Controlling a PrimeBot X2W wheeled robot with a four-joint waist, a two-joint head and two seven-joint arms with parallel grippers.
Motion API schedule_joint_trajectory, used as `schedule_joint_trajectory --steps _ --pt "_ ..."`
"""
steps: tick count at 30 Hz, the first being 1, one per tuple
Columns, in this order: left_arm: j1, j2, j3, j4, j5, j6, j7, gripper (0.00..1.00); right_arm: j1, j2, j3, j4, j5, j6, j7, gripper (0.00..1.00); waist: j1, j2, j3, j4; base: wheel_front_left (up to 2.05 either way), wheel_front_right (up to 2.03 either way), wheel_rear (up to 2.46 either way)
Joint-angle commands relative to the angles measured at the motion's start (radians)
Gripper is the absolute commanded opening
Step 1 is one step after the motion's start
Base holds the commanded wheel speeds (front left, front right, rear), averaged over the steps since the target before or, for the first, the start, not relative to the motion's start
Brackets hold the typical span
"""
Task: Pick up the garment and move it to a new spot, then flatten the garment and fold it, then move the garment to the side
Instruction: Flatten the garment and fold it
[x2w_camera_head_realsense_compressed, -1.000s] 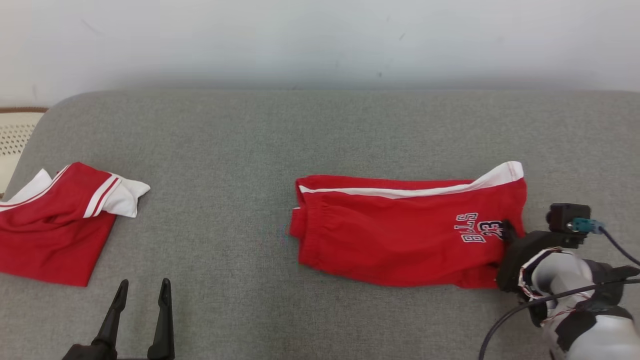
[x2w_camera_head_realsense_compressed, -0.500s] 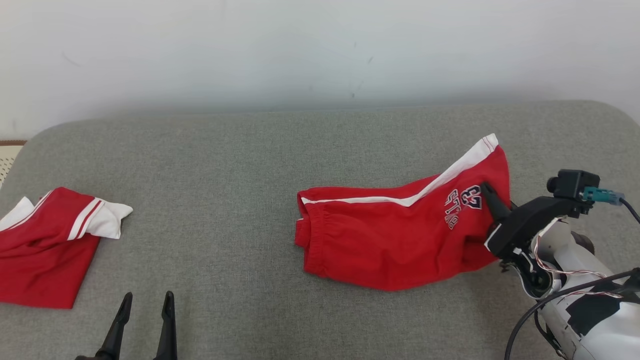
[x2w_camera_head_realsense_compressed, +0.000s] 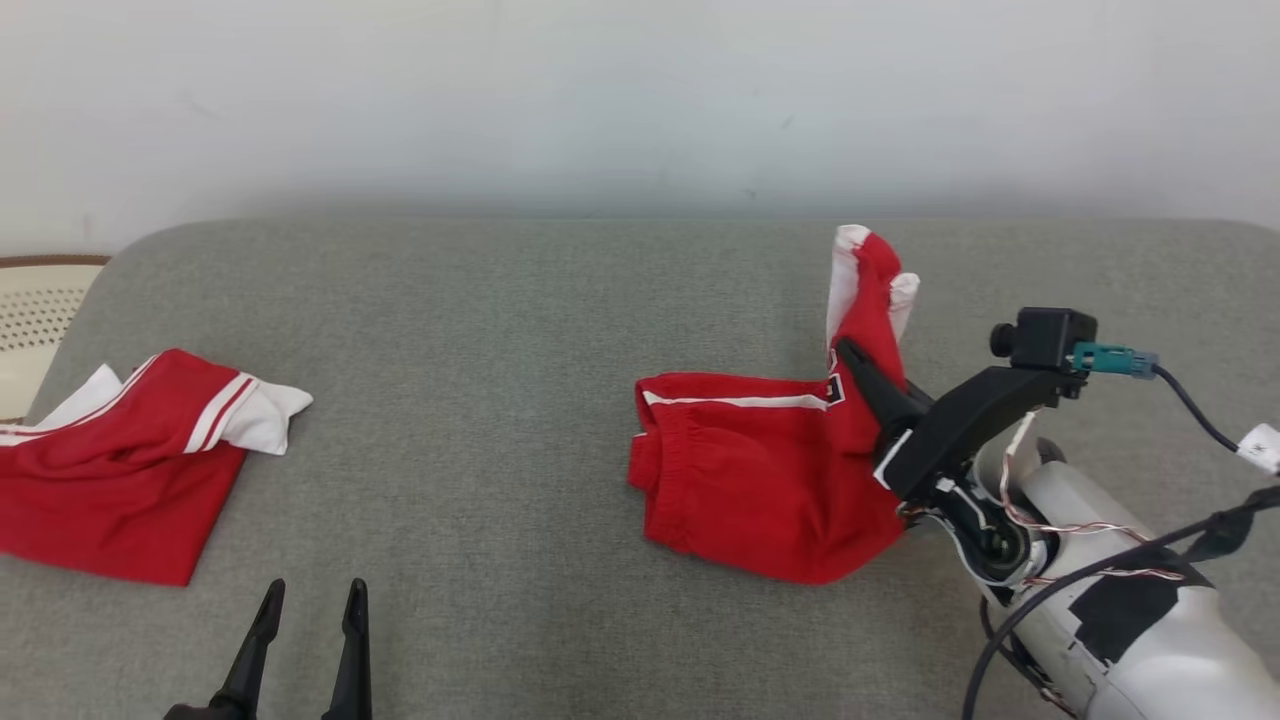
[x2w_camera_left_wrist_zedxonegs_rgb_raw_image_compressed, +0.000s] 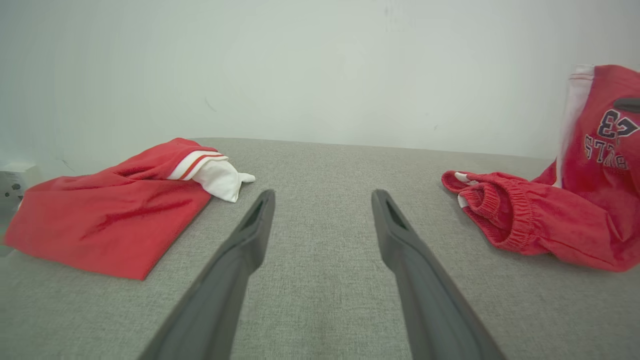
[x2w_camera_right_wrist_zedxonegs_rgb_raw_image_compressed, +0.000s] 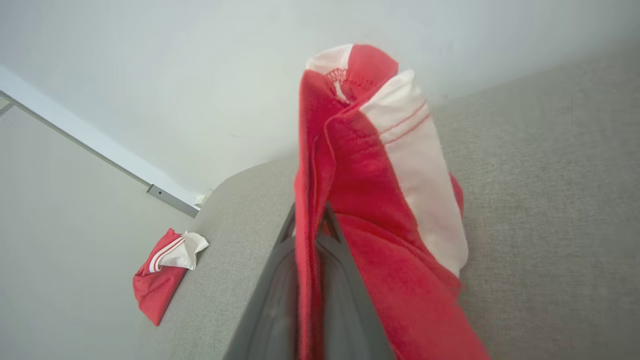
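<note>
The garment (x2w_camera_head_realsense_compressed: 760, 470) is a pair of red shorts with a white side stripe, lying right of centre on the grey padded surface (x2w_camera_head_realsense_compressed: 500, 330). My right gripper (x2w_camera_head_realsense_compressed: 850, 352) is shut on its leg-hem end and holds that end raised and upright, while the waistband end rests on the surface. In the right wrist view the red and white cloth (x2w_camera_right_wrist_zedxonegs_rgb_raw_image_compressed: 380, 165) is pinched between the right gripper (x2w_camera_right_wrist_zedxonegs_rgb_raw_image_compressed: 307, 217) fingers. My left gripper (x2w_camera_head_realsense_compressed: 312, 598) stands open at the lower left, holding nothing. The left wrist view shows the left gripper (x2w_camera_left_wrist_zedxonegs_rgb_raw_image_compressed: 322, 197) with the garment (x2w_camera_left_wrist_zedxonegs_rgb_raw_image_compressed: 540, 225) to its right.
A second red and white garment (x2w_camera_head_realsense_compressed: 120, 480) lies crumpled at the surface's left end, also seen as the red garment (x2w_camera_left_wrist_zedxonegs_rgb_raw_image_compressed: 115, 210) and, small, the red garment (x2w_camera_right_wrist_zedxonegs_rgb_raw_image_compressed: 162, 277). A cream woven object (x2w_camera_head_realsense_compressed: 35, 310) sits beyond the left edge. A pale wall backs the surface.
My right gripper has lifted the shorts' hem end off the surface and carried it leftward, so the garment bunches shorter. The head camera shifted. The left gripper stayed open and still.
</note>
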Motion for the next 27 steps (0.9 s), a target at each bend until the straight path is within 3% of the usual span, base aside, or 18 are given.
schedule_joint_trajectory --steps 1,23,24,26,27 --pt "-0.008 0.0 -0.005 0.004 -0.007 0.001 -0.003 1.0 -0.01 0.013 0.017 0.007 0.004 0.0 -0.003 0.0 0.0 0.0 0.006 0.023 0.0 0.0 0.0" --pt "-0.074 0.0 -0.09 0.029 -0.035 0.015 -0.003 1.0 -0.077 0.171 0.157 0.271 0.048 0.0 -0.072 0.0 0.0 0.0 0.066 0.115 0.0 0.0 0.0" --pt "-0.076 0.0 -0.092 0.029 -0.035 0.015 -0.003 1.0 -0.081 0.173 0.163 0.279 0.049 0.0 -0.078 0.25 0.0 0.0 0.066 0.117 0.0 0.0 0.0" --pt "-0.076 0.0 -0.092 0.032 -0.036 0.016 -0.003 1.0 -0.081 0.181 0.17 0.288 0.06 0.0 -0.086 1.0 0.0 0.0 0.066 0.119 0.0 0.0 0.0" --pt "-0.075 0.0 -0.091 0.033 -0.036 0.016 -0.003 1.0 -0.08 0.184 0.175 0.287 0.063 0.0 -0.088 1.0 0.0 0.0 0.066 0.119 0.0 0.0 0.0"
